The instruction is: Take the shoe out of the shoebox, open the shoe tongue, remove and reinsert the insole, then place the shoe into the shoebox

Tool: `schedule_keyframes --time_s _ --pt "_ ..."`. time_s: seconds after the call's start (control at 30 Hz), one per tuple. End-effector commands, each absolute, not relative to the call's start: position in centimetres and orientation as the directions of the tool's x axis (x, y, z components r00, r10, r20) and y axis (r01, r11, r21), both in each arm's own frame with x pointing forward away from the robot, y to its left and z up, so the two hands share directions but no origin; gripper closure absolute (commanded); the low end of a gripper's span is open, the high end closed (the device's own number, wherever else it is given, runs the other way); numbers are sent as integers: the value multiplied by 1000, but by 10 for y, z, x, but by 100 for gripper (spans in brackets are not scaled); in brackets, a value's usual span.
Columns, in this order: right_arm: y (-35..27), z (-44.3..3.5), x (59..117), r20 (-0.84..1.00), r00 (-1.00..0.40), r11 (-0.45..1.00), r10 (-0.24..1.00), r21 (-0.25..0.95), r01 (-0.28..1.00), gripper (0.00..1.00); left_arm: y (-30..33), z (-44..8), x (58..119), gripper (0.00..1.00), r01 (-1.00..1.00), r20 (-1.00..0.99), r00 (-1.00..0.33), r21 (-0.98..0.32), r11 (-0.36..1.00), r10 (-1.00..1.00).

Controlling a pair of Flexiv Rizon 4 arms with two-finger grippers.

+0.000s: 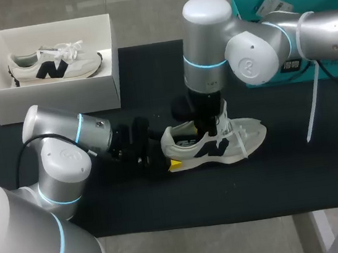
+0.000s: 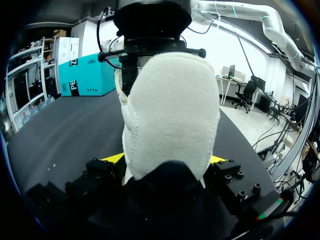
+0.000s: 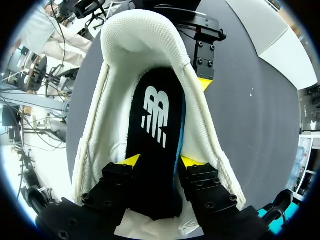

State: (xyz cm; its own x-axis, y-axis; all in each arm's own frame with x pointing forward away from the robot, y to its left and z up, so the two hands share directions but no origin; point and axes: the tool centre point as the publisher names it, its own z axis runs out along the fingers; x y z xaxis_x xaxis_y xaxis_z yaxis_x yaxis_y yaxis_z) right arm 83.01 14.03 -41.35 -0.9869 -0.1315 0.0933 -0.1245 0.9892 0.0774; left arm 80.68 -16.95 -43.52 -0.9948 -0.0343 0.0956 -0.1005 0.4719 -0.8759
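Black insole (image 3: 154, 115) pinched in right gripper (image 3: 162, 161), left gripper (image 2: 165, 159) clamping shoe (image 2: 170, 110) heel. Insole removal, I reckon; next needs a clean pull straight out.

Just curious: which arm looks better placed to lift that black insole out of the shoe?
Right. The right pincer grips the insole inside the shoe; the left pincer only clamps the heel.

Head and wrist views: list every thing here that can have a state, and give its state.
shoe: out on the table, upright, heel held.
insole: inside the shoe, gripped from both sides.
left gripper: shut on the shoe's heel.
right gripper: shut on the insole.
shoebox: open, no lid on.
other shoe: lying in the shoebox.
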Motion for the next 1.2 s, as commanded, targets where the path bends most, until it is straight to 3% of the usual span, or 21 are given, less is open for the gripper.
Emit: schedule_keyframes --time_s 0.03,0.1,0.17,0.2,0.27,0.73,1.2 --pt "146 -431 832 118 -983 988 -138 81 -129 51 -169 -437 805 100 -99 95 -995 -875 473 -33" --pt "146 -434 829 127 -983 989 -136 82 -126 53 -169 -437 805 100 -99 95 -995 -875 473 -33" --pt "146 -434 828 130 -983 990 -129 80 -120 69 -169 -437 805 100 -99 95 -995 -875 473 -33" --pt "146 -435 828 131 -984 990 -125 79 -115 82 -169 -437 805 100 -99 95 -995 -875 473 -33" --pt "145 -434 828 133 -984 991 -120 78 -110 100 -169 -437 805 100 -99 95 -995 -875 473 -33" --pt "122 -405 819 91 -995 986 -38 168 -23 100 -169 -437 805 100 -99 95 -995 -875 473 -33" --pt "121 -352 820 -22 -999 955 -44 292 -48 100 -169 -437 805 100 -99 95 -995 -875 473 -33"
